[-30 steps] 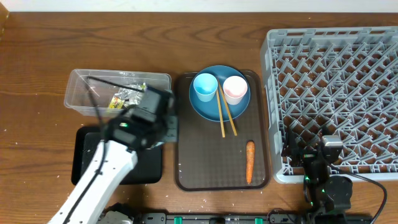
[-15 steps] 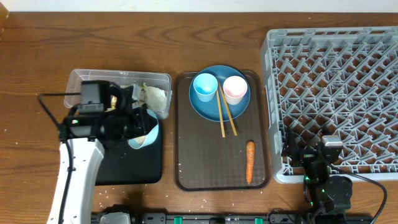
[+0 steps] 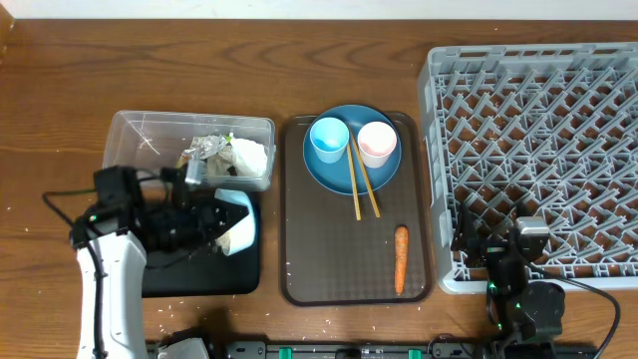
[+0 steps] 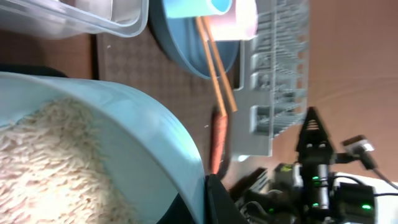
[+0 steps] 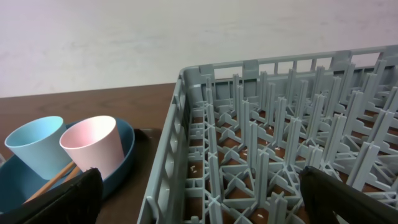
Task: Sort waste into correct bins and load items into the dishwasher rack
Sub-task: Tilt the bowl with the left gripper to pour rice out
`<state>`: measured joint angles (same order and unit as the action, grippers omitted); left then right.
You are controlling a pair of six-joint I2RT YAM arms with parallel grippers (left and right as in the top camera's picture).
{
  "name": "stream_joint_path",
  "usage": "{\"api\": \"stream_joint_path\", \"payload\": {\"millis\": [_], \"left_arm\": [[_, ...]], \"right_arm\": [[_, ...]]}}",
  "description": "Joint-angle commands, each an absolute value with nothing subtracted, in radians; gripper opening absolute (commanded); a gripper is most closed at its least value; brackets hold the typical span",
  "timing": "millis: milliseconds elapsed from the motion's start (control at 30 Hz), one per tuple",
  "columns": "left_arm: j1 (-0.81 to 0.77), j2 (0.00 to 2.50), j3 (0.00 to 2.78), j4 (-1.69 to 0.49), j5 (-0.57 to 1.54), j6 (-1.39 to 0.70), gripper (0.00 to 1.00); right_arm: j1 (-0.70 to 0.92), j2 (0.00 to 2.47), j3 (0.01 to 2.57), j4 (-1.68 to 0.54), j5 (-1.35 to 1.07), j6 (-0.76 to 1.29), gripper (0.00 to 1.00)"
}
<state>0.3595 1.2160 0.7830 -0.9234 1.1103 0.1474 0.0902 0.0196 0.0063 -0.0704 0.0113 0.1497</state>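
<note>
My left gripper (image 3: pixel 211 223) is shut on the rim of the white-and-light-blue bowl (image 3: pixel 237 221), which is tilted on its side over the black tray (image 3: pixel 194 281). In the left wrist view the bowl (image 4: pixel 134 127) holds white rice (image 4: pixel 43 155). The clear tub (image 3: pixel 135 150) contains the tissue (image 3: pixel 251 156) and the wrapper (image 3: pixel 204 150). The blue plate (image 3: pixel 344 172) carries the light-blue cup (image 3: pixel 329 138), pink cup (image 3: pixel 377 143) and chopsticks (image 3: pixel 361 184). The carrot (image 3: pixel 401 257) lies on the brown tray (image 3: pixel 329 259). My right gripper (image 5: pixel 208 205) stands open at the front-left corner of the rack (image 3: pixel 538 140).
The brown tray lies between the two bins and the grey rack. A few loose rice grains dot the table (image 3: pixel 60 100) near the black tray's front edge. The right arm's base (image 3: pixel 528 304) sits at the front edge below the rack.
My left arm has swung left and slightly to the front, uncovering the tub's tissue and wrapper. The bowl in its grip now hangs tilted over the black tray. The right arm is still.
</note>
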Motion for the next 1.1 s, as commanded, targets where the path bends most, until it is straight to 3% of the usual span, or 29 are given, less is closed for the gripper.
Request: {"api": "stream_joint_path", "payload": {"millis": [0, 200, 1067], "left_arm": [[0.43, 1.206, 0.744, -0.927, 1.281, 0.255, 0.06], [0.509, 1.206, 0.704, -0.927, 1.325, 0.281, 0.06], [0.509, 1.206, 0.703, -0.946, 1.531, 0.347, 0.06]], "right_arm": [[0.099, 0.021, 0.006, -0.075, 0.011, 0.16, 0.99], [0.099, 0.021, 0.006, -0.075, 0.011, 0.16, 0.99], [0.099, 0.021, 0.006, -0.075, 0.011, 0.16, 0.99]]}}
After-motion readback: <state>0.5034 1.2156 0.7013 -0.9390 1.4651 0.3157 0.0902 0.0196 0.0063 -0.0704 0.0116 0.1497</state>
